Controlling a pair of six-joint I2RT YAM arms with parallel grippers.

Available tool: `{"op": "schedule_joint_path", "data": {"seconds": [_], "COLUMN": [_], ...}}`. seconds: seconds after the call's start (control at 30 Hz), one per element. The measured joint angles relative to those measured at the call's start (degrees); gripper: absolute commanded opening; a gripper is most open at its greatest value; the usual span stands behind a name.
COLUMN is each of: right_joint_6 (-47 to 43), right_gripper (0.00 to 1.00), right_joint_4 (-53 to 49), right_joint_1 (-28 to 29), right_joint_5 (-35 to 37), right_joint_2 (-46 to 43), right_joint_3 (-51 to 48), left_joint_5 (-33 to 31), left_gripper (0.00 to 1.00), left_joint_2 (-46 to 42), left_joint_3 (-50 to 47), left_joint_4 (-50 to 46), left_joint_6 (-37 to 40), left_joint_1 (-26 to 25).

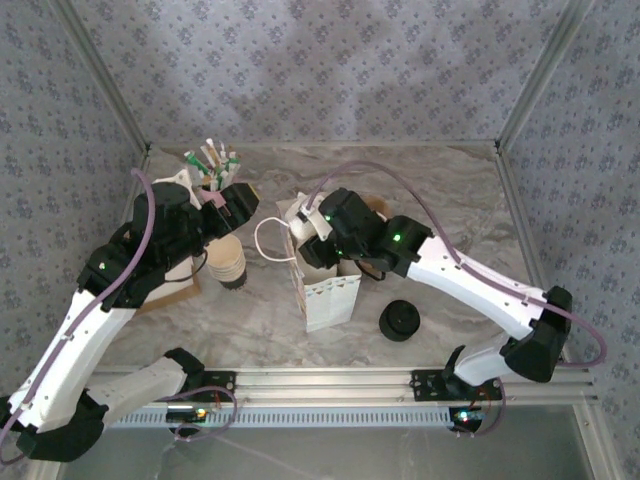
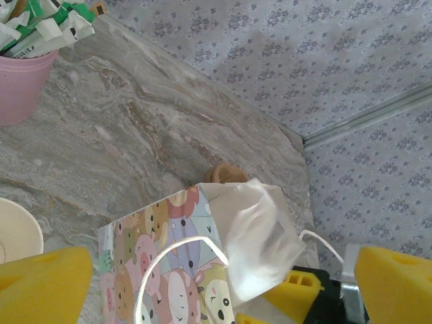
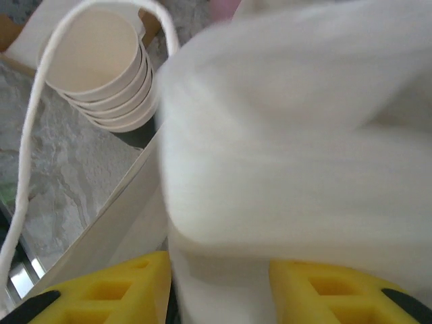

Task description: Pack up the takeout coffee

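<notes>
Left jaws gape wide, empty; right jaws sit half-parted about a white wad (image 3: 290,121), hold unclear. Takeout cup is likely light, crushable; grip mid-wall gently.

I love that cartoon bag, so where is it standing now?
In the top view the paper bag stands mid-table, between the stack of cups on its left and the black lids on its right.

L arm bends at elbow, wrist angled fwd; L gripper (image 1: 222,192) (image 2: 219,287) has jaws spread fully wide. R arm stretches in twd centre, R gripper (image 1: 312,235) (image 3: 223,297) just right of L gripper, pointing down, jaws partly apart, grip unclear.
</notes>
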Motion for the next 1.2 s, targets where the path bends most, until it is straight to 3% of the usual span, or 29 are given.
{"op": "schedule_joint_path", "data": {"seconds": [0.2,0.53,0.8,0.87,1.2], "right_joint_6": [1.97,3.91,4.76,5.29,10.34], "right_gripper": [0.43,0.16,0.13,0.14,0.45], "right_joint_4": [-0.13,0.13,0.09,0.0,-0.68], "right_joint_1": [-2.16,-4.0,-5.64,-6.08,-8.07], "right_joint_5": [-2.08,-5.49,-7.41,-7.69,-13.62], "right_joint_2": [0.09,3.63,5.84,6.34,3.89], "right_joint_3": [2.29,4.61,4.02,4.02,4.09], "left_joint_5": [0.0,0.0,0.02,0.07,0.26], "left_gripper": [0.99,0.99,1.0,0.99,1.0], "left_joint_2": [0.0,0.33,0.35,0.35,0.35], "left_joint_3": [-0.09,-0.74,-1.38,-1.38,-1.4], "left_joint_4": [0.04,0.0,0.02,0.0,0.02], "left_joint_6": [0.0,0.0,0.0,0.0,0.0], "left_joint_1": [0.0,0.0,0.04,0.04,0.15]}}
